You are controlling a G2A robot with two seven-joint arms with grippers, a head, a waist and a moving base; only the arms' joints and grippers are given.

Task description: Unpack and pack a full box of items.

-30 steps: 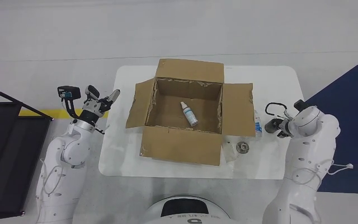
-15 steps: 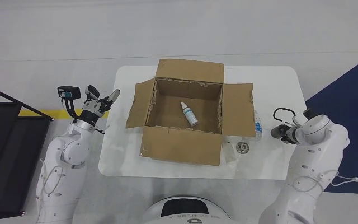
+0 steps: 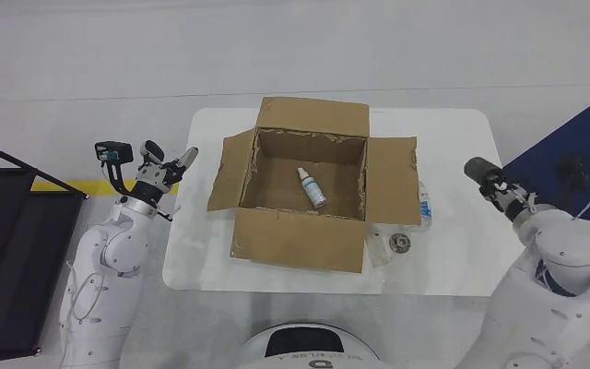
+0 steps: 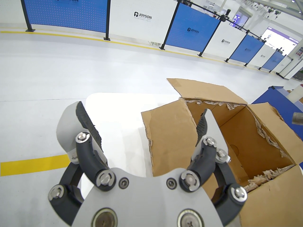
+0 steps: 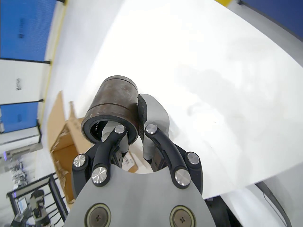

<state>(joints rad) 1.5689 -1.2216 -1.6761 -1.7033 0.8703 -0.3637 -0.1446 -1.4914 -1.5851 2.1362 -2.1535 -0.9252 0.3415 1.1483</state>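
Note that your right end effector (image 5: 132, 119) was clenched on a dark metal cylinder (image 5: 113, 102), with one pad (image 5: 141, 109) pressed on the outer wall and the other finger apparently inside the bore. A grip on one wall only was off-centre, so the cylinder could have pivoted or slipped out under a quick swing. This end effector hung above the counter (image 3: 442, 138) close to its outer edge, and a dropped part would likely have rolled to the floor. The box (image 3: 295, 238) lay well apart from it across the counter, with the nearest side flap (image 3: 392, 180) between them. A low approach could have caught that flap and shifted the box. A small bottle (image 3: 312, 186) lay on the box floor, where a falling cylinder could have struck it. The right forearm angled in over the counter's edge. Your left end effector (image 4: 144, 116) was released, fingers spread, held off the counter with the box ahead of its fingertips.
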